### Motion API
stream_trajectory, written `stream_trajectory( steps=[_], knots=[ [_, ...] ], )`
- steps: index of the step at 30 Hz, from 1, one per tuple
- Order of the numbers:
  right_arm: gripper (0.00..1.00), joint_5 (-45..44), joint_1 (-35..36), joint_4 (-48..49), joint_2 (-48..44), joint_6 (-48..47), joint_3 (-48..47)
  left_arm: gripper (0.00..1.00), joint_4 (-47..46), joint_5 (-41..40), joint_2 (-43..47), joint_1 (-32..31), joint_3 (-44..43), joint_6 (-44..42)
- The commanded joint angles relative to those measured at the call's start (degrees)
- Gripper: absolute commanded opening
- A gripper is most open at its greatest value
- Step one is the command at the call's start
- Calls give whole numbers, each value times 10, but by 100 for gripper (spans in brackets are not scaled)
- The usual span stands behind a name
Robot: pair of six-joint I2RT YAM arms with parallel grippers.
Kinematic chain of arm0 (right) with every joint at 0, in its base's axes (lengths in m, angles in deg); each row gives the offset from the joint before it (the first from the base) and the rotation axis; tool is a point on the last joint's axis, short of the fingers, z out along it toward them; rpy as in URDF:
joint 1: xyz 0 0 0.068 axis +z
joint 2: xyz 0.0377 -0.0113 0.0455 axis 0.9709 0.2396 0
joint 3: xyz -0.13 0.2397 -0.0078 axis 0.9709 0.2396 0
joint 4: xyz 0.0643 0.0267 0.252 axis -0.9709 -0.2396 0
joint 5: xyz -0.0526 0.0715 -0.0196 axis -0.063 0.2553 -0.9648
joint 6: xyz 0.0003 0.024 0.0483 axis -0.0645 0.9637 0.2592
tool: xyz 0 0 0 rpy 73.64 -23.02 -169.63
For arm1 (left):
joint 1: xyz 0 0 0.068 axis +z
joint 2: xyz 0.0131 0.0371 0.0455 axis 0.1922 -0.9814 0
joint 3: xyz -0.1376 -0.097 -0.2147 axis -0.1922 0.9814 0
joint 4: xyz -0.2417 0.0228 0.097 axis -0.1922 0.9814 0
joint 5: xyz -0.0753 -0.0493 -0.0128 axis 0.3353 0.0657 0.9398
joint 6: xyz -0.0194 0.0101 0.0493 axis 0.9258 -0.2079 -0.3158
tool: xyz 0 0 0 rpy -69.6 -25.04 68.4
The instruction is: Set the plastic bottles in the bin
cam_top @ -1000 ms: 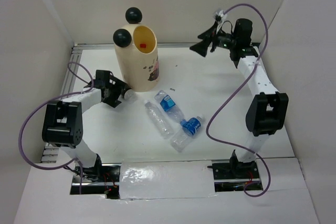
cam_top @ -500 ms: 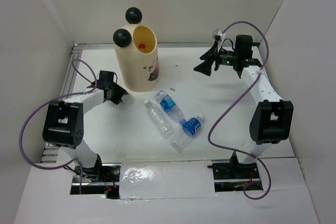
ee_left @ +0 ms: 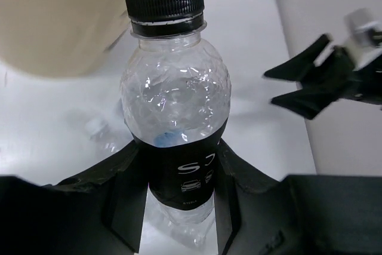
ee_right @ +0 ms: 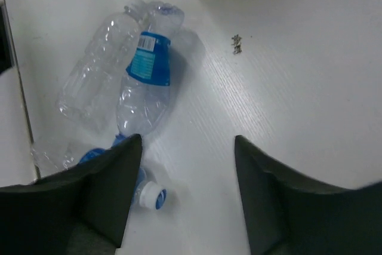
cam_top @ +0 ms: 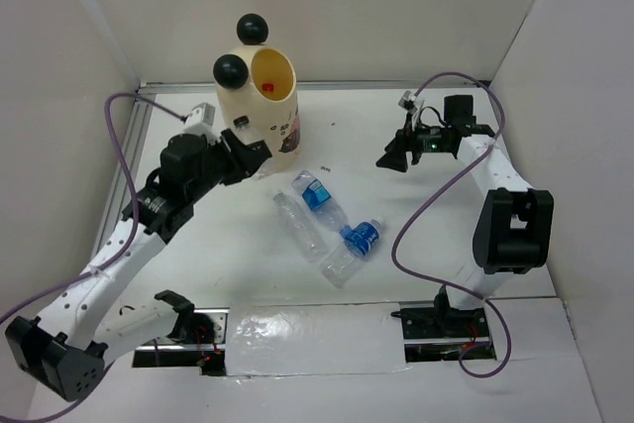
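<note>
**Bottle gripped, bin alongside — the lift is where it could slip**

The left fingers point(ee_left: 122, 189) pinch a black-capped bottle point(ee_left: 176, 106) low on its dark label, so most of its crinkled body stands clear of the grip. Just beyond it is the cream wall of the bin point(cam_top: 260, 111). From above, the left arm sits beside that wall, not over the mouth.

The right fingers point(ee_right: 113, 189) are spread with nothing between them. They hover over the counter point(cam_top: 248, 264), to the right of three other bottles point(cam_top: 302, 228) lying in a loose cluster (at least two carry blue labels).

The likeliest trouble is the bin itself: it is tall, and a lift taken too close could nudge or tip it. The thin plastic may also twist in so low a pinch. Letting go before the cap clears the rim — or the two black balls point(cam_top: 232, 69) on it — would probably send the bottle bouncing back out.
</note>
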Motion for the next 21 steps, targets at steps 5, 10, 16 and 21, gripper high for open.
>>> stream_trajectory(
  steps=[5,10,16,21],
  knots=[
    [9,22,-4,-96,-6,-86,6,22,-60,-53,-173,-83,-250,-236],
    [35,-19,2,-111,-19,-100,21,22,-82,-136,-344,-106,-449,-390],
    [42,-19,-3,-92,-55,-100,67,29,-193,-282,-430,-101,-502,-542],
    [43,9,-24,-103,-55,-100,74,34,-273,-362,-463,-101,-466,-635]
  ],
)
